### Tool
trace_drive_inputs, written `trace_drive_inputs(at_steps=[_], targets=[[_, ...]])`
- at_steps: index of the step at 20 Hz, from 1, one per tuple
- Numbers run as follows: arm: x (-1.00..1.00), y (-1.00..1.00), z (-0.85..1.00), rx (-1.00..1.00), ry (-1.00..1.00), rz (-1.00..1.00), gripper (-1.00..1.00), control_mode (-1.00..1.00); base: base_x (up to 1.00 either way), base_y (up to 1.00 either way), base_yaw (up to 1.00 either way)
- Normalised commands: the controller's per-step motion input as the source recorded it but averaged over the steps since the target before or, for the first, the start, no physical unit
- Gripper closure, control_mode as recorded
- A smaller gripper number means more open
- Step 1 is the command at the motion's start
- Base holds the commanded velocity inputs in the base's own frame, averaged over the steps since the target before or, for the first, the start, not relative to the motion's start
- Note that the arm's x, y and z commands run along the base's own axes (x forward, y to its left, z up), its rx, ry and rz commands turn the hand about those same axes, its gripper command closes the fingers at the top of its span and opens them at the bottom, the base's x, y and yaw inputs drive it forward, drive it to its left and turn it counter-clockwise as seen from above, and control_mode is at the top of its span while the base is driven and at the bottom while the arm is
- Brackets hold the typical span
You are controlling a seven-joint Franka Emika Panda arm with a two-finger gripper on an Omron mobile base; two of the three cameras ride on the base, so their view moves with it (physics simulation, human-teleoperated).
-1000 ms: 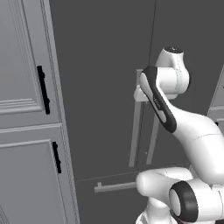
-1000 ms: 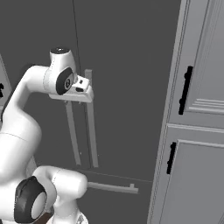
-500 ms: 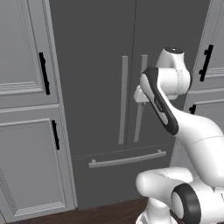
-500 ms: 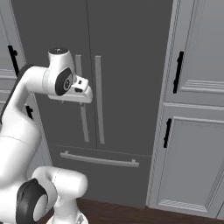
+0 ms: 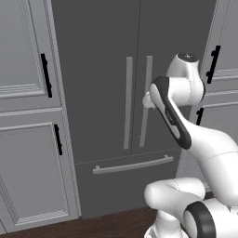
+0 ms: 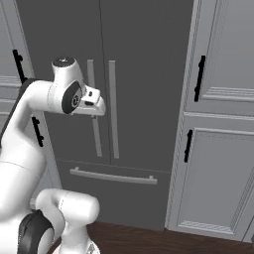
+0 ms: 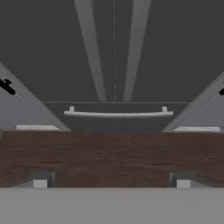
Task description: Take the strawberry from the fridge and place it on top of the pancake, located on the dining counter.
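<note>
Fridge (image 5: 139, 69) doors are seen shut; with the gripper (image 7: 111, 181) spread wide and empty, a handle (image 5: 147, 100) could be missed if misaligned.

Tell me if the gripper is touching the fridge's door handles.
Apart. In the hand view the gripper stands open, floor visible between its tips and the fridge; the handles lie well beyond.

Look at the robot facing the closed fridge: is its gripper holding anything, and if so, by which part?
Nothing is held. The gripper is open, with bare floor between its tips, and the fridge doors are shut.
</note>
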Motion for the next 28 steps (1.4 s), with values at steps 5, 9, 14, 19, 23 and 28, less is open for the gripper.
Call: trace_drive_inputs(at_steps=[5, 9, 14, 19, 23, 28], targets=[[0.64, -0.05, 0.18, -0.14, -0.34, 0.00, -1.00, -1.00, 0.00, 0.00, 0.00], [0.96, -0.11, 0.32, 0.06, -0.09, -0.03, -1.00, -1.00, 0.00, 0.00, 0.00], [0.74, -0.22, 0.08, 0.28, -0.01, 0.00, -1.00, -1.00, 0.00, 0.00, 0.00], [0.50, -0.25, 0.00, 0.07, -0.03, 0.00, -1.00, -1.00, 0.00, 0.00, 0.00], [0.55, 0.05, 0.00, -0.10, -0.02, -0.01, -1.00, -1.00, 0.00, 0.00, 0.00], [0.50, 0.02, 0.00, -0.13, -0.05, -0.07, -1.00, -1.00, 0.00, 0.00, 0.00]])
